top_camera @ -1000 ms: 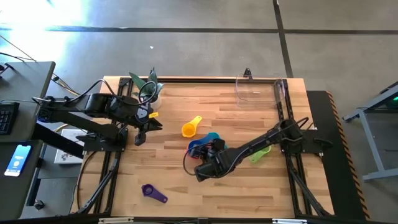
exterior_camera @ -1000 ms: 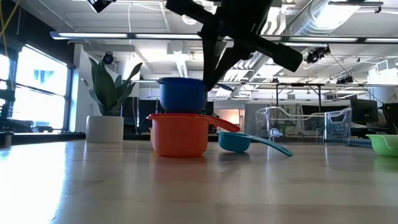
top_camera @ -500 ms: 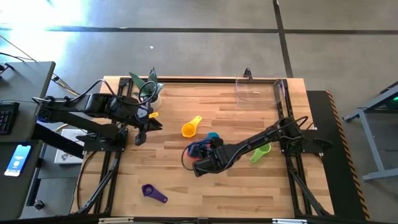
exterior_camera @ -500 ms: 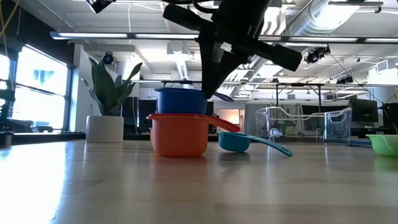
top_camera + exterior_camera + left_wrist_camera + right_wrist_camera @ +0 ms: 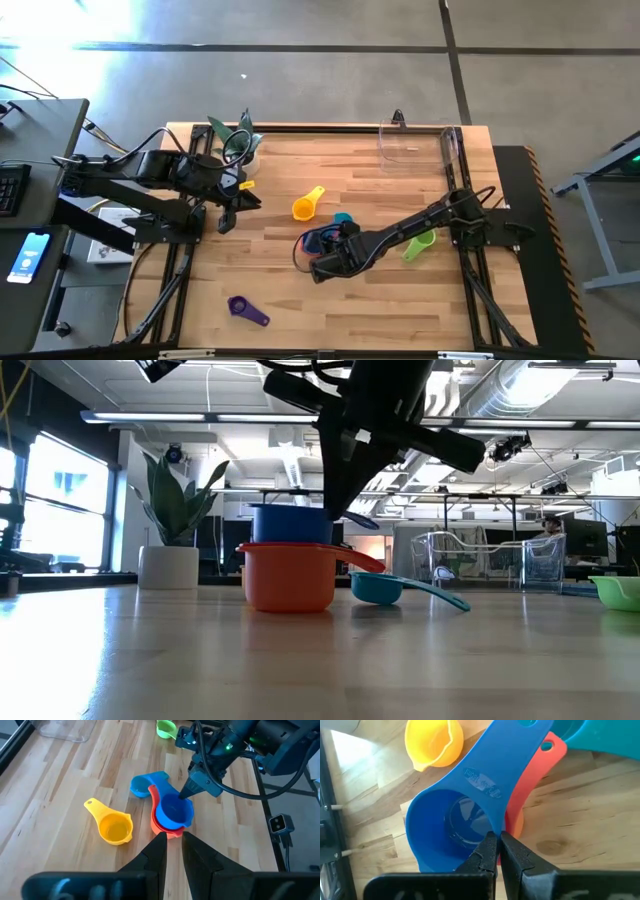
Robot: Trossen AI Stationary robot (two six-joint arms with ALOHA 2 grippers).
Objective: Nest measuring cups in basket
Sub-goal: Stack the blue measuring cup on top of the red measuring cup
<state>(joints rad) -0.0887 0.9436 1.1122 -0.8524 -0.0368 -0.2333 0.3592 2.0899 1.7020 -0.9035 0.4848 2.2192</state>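
The blue cup (image 5: 318, 240) sits inside an orange-red cup (image 5: 288, 575) in the middle of the table. My right gripper (image 5: 318, 262) is over it, shut on its rim. Whether the orange-red one is a single cup or two nested, I cannot tell. A teal cup (image 5: 342, 220) lies just beyond them, and a yellow cup (image 5: 305, 207) lies to their far left. The green cup (image 5: 420, 243) is under the right arm, and the purple cup (image 5: 245, 310) is near the near edge. The clear basket (image 5: 418, 142) stands at the far right. My left gripper (image 5: 228, 205) hangs by the left edge with a narrow gap, touching nothing. My right gripper pinches the blue cup's rim (image 5: 496, 831) right beside the root of its flat handle (image 5: 490, 780). One finger (image 5: 487, 847) is inside the bowl and one is outside. The fingers slant down from above and the near right. The cup stands upright, sunk into the orange-red cup.
A white-potted green plant (image 5: 238, 140) stands at the far left corner, close to the left arm. Bare wood lies between the cups and the basket, and along the near edge to the right of the purple cup.
My right gripper has moved down and slightly toward the far-left. It lowered the blue cup from just above the orange-red cup until it sat deeper inside it. For the last half second it has kept still, and its fingers stay shut on the rim.
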